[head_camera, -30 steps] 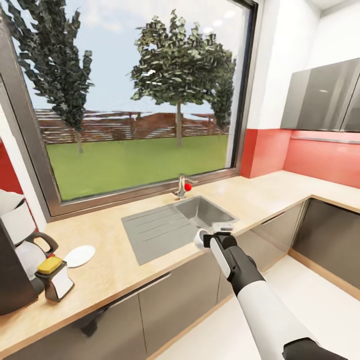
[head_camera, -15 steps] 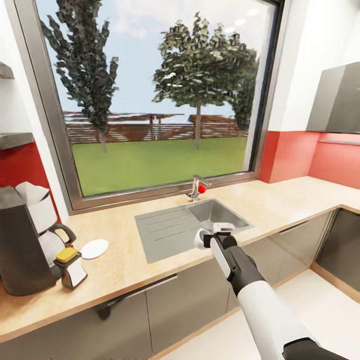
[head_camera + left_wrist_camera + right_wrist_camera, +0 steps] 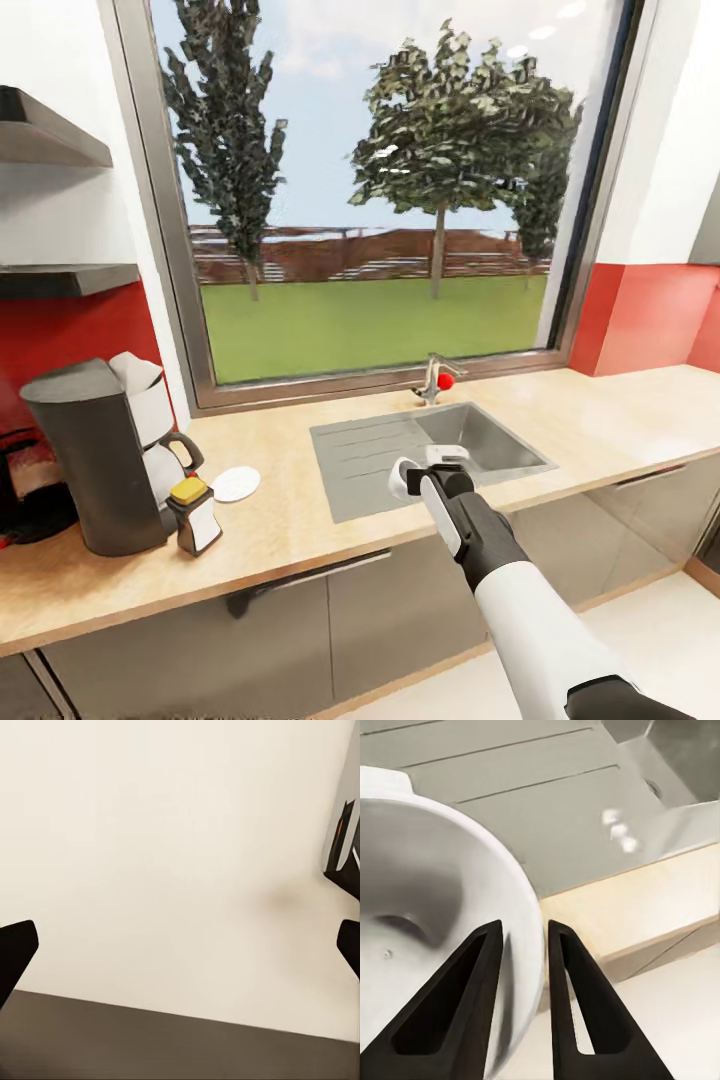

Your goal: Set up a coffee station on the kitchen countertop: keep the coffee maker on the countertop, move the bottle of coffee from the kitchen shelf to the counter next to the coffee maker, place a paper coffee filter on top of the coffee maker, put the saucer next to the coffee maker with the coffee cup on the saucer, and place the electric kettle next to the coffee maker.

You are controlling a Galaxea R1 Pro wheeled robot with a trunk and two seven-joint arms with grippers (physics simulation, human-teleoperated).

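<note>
One cup (image 3: 427, 915) rim's pinched in the right fingers (image 3: 480, 1012); carry it level toward the saucer (image 3: 236, 484) at 9 o'clock, left ones spread.

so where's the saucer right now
In the head view the saucer lies flat on the countertop, left of the sink, just right of the coffee maker and the yellow-lidded coffee bottle.

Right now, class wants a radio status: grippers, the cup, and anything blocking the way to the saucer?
Right gripper pinching coffee cup rim, above sink edge. Left gripper open, empty. Saucer beside coffee maker; counter path looks clear.
</note>
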